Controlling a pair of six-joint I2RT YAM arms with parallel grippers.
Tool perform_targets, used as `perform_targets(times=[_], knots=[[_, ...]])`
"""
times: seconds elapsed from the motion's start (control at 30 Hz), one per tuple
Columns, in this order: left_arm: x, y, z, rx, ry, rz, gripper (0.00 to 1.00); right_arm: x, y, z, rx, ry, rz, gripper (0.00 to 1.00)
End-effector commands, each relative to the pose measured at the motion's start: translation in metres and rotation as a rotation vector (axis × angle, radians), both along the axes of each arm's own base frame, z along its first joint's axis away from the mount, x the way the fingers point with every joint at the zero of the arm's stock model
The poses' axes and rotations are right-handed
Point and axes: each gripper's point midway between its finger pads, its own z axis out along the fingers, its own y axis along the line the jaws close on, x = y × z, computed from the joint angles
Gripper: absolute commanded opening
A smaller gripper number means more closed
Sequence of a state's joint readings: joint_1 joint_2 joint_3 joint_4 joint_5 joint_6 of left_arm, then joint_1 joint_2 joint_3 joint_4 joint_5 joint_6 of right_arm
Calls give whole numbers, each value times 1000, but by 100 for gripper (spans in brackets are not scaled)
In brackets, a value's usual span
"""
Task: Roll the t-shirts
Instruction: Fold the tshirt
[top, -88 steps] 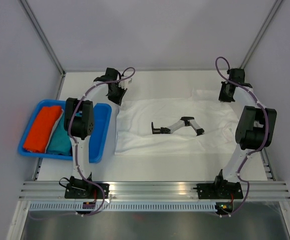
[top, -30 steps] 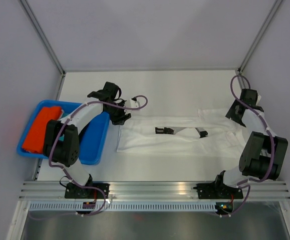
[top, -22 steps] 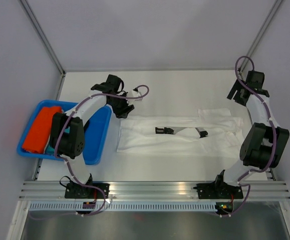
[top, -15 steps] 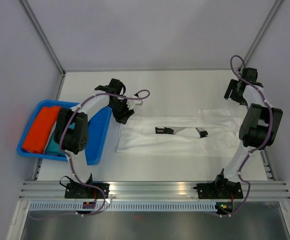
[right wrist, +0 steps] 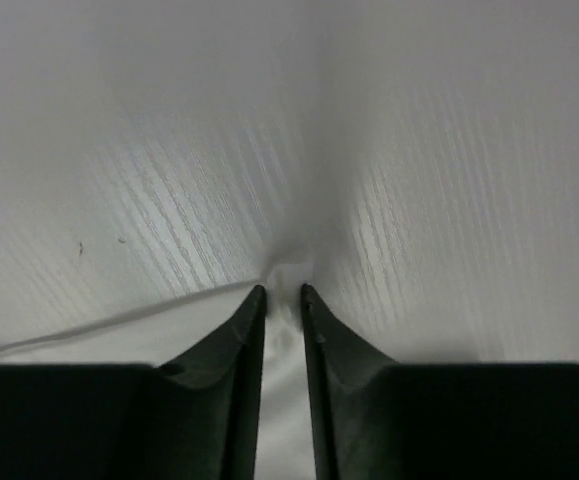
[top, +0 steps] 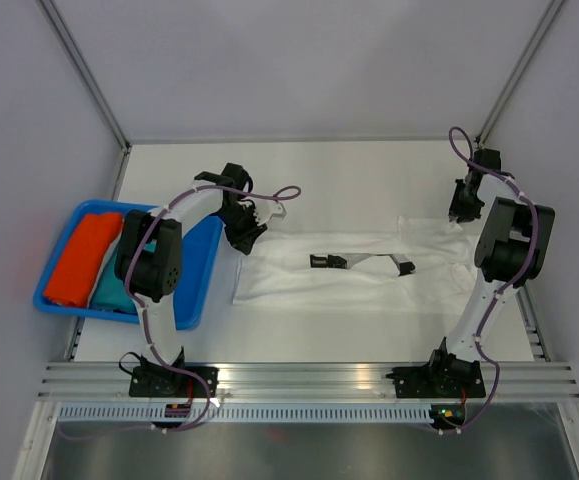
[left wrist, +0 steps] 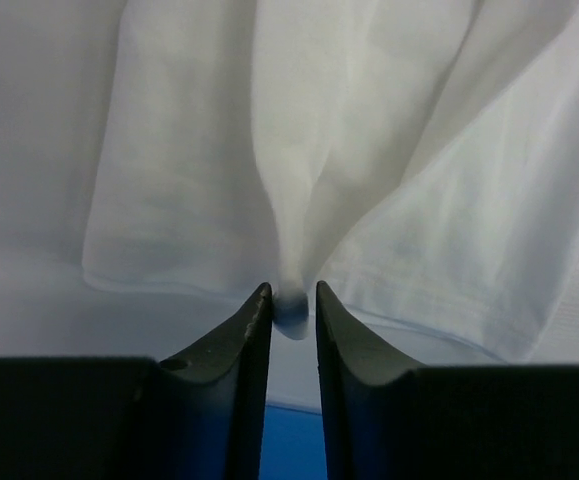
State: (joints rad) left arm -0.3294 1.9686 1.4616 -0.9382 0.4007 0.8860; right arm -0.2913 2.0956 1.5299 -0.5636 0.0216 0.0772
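Bright, diffuse light leaves only faint shadows in the sharp top view, while the 2 wrist views are soft, the white t-shirt [left wrist: 369, 180] nearly washed out.

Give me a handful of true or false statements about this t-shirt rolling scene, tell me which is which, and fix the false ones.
1. The left hand pinches a bunched edge of the white t-shirt. True.
2. The orange t-shirt lies spread out on the table. False: it lies in the blue tray, beside the teal t-shirt.
3. The right hand is closed on white cloth. True.
4. The blue tray stands at the right side of the table. False: it stands at the left side, next to the left arm.
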Motion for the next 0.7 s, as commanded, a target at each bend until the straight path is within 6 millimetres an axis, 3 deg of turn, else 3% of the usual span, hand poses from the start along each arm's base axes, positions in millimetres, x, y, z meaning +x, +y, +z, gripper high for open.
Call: perform_targets(times=[0.0, 0.1, 0.17, 0.43, 0.67], knots=[[6, -11, 15, -55, -32, -44, 27, 5, -1, 7, 1, -40, 12, 22], [8, -11, 17, -59, -34, -40, 13, 10, 2, 9, 17, -65, 25, 2], [10, -13, 17, -64, -33, -32, 3, 12, 2, 11, 13, -73, 30, 0], [31, -22, 44, -117, -156, -27, 2, 21, -2, 54, -35, -195, 38, 0], [45, -20, 47, -93, -209, -8, 2, 28, 1, 90, -37, -287, 49, 0]])
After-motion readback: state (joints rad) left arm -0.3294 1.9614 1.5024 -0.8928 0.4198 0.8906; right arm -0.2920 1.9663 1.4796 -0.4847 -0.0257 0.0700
